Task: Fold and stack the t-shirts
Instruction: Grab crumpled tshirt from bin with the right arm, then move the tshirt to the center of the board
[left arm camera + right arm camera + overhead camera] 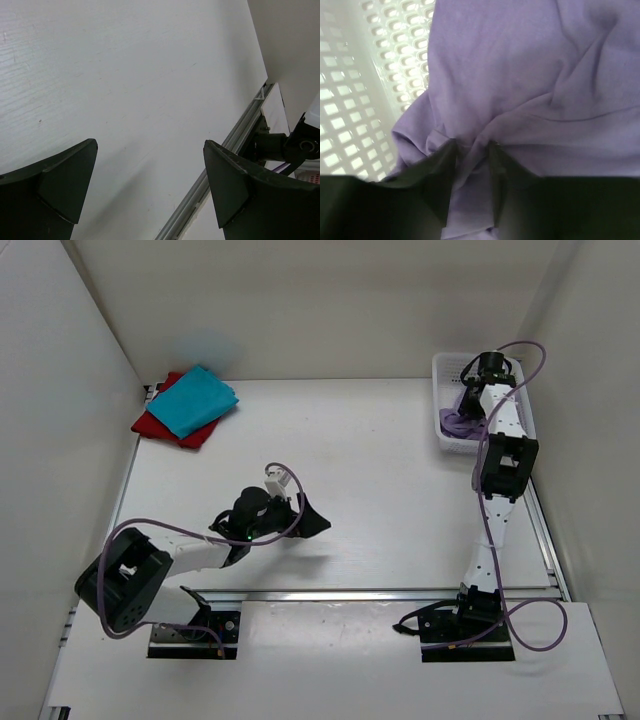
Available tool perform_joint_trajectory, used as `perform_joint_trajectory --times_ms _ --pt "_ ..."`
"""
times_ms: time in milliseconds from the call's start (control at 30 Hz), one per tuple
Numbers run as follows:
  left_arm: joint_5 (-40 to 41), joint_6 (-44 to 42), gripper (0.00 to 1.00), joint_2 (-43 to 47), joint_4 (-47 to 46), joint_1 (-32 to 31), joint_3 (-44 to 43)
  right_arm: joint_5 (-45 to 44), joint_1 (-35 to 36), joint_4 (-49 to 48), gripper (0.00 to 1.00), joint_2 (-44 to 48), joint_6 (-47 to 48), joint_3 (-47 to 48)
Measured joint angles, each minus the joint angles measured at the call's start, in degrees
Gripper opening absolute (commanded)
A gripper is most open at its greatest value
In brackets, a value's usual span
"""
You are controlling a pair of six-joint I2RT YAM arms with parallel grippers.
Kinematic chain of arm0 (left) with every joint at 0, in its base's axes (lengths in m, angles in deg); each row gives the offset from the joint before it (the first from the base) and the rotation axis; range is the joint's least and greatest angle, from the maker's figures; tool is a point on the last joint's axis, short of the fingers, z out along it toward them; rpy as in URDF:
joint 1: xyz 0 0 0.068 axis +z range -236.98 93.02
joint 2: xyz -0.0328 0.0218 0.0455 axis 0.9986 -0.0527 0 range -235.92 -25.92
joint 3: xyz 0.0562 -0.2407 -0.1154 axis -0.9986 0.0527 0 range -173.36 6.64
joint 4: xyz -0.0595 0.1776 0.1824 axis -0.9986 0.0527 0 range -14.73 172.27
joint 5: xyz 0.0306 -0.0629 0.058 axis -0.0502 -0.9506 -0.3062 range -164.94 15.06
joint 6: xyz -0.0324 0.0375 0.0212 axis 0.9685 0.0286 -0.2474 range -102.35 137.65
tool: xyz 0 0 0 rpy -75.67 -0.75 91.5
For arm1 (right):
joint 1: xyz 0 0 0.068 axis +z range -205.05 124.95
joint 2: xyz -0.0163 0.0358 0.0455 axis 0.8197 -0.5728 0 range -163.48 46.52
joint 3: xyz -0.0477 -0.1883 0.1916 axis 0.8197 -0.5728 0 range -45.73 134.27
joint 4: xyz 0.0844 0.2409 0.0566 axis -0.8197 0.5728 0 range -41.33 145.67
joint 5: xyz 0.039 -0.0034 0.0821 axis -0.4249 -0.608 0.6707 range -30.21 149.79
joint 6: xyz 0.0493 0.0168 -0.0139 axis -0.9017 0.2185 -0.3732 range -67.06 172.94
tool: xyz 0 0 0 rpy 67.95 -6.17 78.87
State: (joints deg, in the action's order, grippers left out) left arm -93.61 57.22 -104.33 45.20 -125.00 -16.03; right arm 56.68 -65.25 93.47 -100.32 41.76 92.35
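You have three shirts: red shirt [150, 426], teal shirt [196, 400], purple shirt [520, 75] pinched in right tool [472, 146]; left tool [150, 145] apart.

Overhead camera looks steeply down on the whole table [380, 460] from behind its near edge. Left wrist camera looks low across the tabletop toward the right arm's base [275, 145]. Right wrist camera sits close on the lilac t-shirt [530, 75] in the far-right basket [350, 100], also seen overhead.

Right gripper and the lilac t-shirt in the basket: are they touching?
Touching. The right wrist view shows the right gripper pinching a bunched fold of the lilac t-shirt.
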Motion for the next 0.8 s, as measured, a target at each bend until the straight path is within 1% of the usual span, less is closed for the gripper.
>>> perform_joint_trajectory --times_ms 33,67,300,433,533,633,800 --pt "0.0 0.1 0.99 0.6 0.0 0.2 0.2 0.3 0.0 0.2 0.05 0.0 -0.1 0.0" --pt "0.1 0.2 0.99 1.3 0.0 0.5 0.4 0.6 0.0 0.4 0.00 0.0 -0.4 0.0" --pt "0.7 0.3 0.99 6.0 1.0 2.6 0.8 3.8 -0.3 1.5 0.00 0.1 -2.3 1.4" --pt "0.9 0.5 0.98 9.1 1.6 4.5 1.7 5.6 -0.3 2.1 0.00 3.5 -2.8 1.3" --pt "1.3 0.5 0.98 10.5 2.1 5.5 1.7 7.1 -0.3 1.9 0.00 9.8 -3.0 1.2" --pt "1.1 0.5 0.99 11.6 2.8 6.7 1.7 9.0 -0.1 1.2 0.00 19.3 -3.0 1.2" --pt "0.2 0.8 0.99 12.1 4.3 10.6 0.4 16.7 2.1 -3.5 0.00 35.5 -4.5 2.2"
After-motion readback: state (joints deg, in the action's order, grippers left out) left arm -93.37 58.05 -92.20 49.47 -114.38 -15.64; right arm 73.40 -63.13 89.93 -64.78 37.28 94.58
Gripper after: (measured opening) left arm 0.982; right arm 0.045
